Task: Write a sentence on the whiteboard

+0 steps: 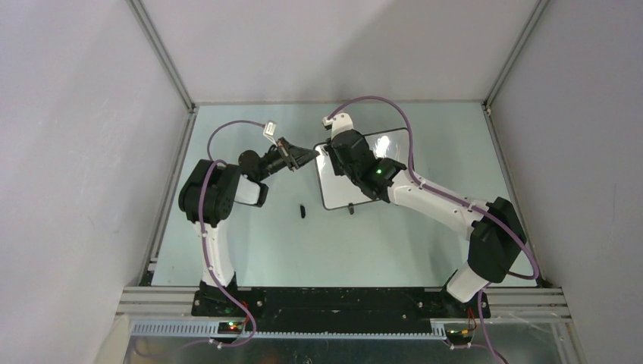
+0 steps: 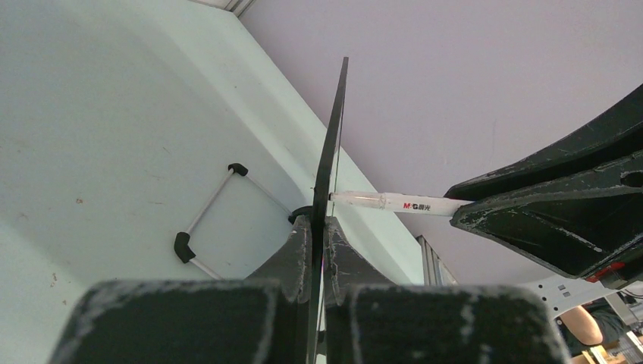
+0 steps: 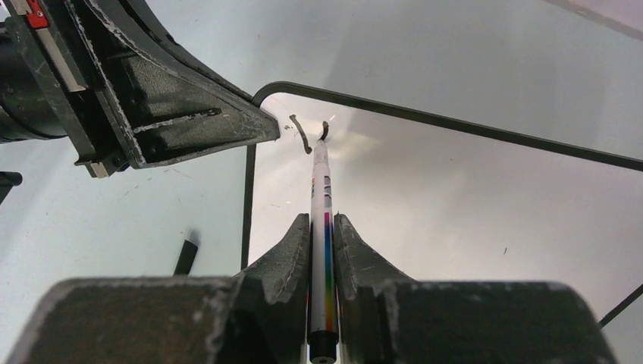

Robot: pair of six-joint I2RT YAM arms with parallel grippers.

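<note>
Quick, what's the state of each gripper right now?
Left gripper: closed, holding the whiteboard by its edge.
Right gripper: closed, holding the marker.

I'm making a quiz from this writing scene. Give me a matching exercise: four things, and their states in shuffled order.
Things:
1. left gripper
2. right gripper
3. marker
4. whiteboard

States:
A. bears two short black strokes near a corner
B. shut on the marker
C. tip on the whiteboard
D. shut on the whiteboard's edge

Pairs: 1-D, 2-B, 3-C, 4-A
</note>
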